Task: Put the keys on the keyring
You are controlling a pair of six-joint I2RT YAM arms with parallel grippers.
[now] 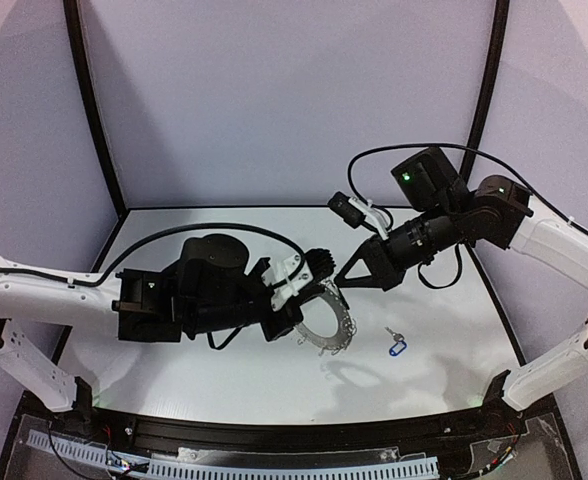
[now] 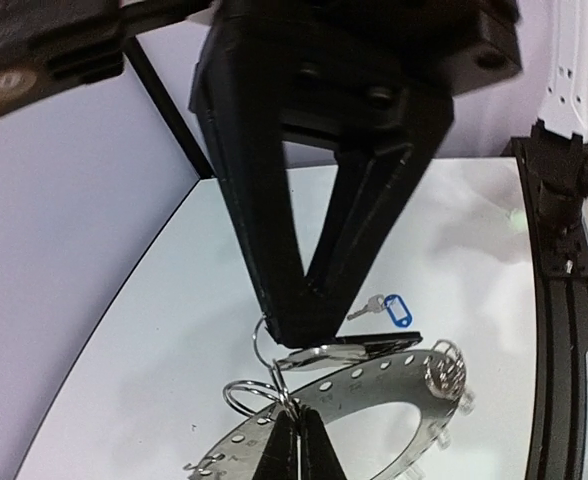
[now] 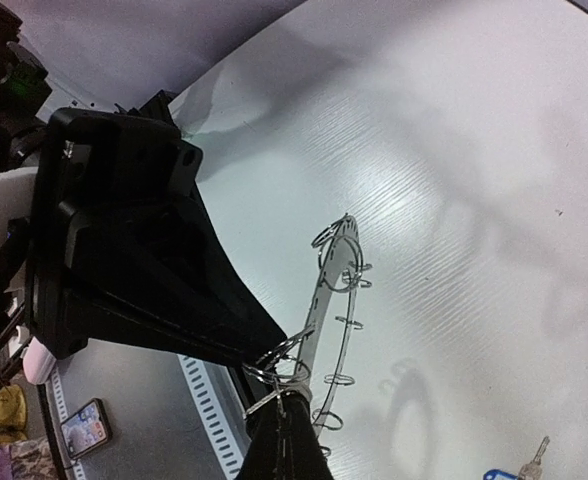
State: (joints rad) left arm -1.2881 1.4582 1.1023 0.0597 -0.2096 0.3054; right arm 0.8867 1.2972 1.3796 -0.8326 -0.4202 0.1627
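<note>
The keyring (image 1: pixel 344 330) is a flat perforated ring fringed with wire loops, held tilted above the white table. In the left wrist view my left gripper (image 2: pixel 296 425) is shut on a wire loop at the keyring's (image 2: pixel 394 380) near edge. My right gripper (image 2: pixel 299 320) comes down from above, shut on the black-headed key (image 2: pixel 359 350), which lies along the ring's rim beside that loop. From the right wrist the keyring (image 3: pixel 324 285) shows edge-on, and my right gripper (image 3: pixel 292 405) meets the left gripper (image 3: pixel 272 345) at its lower end. The blue-tagged key (image 1: pixel 396 346) (image 2: pixel 389 308) lies loose on the table.
A black rail (image 1: pixel 274 440) runs along the table's near edge. Black frame poles (image 1: pixel 94 110) rise at the back corners. A cable (image 1: pixel 374 160) loops over the right arm. A phone (image 3: pixel 84 428) lies off the table edge.
</note>
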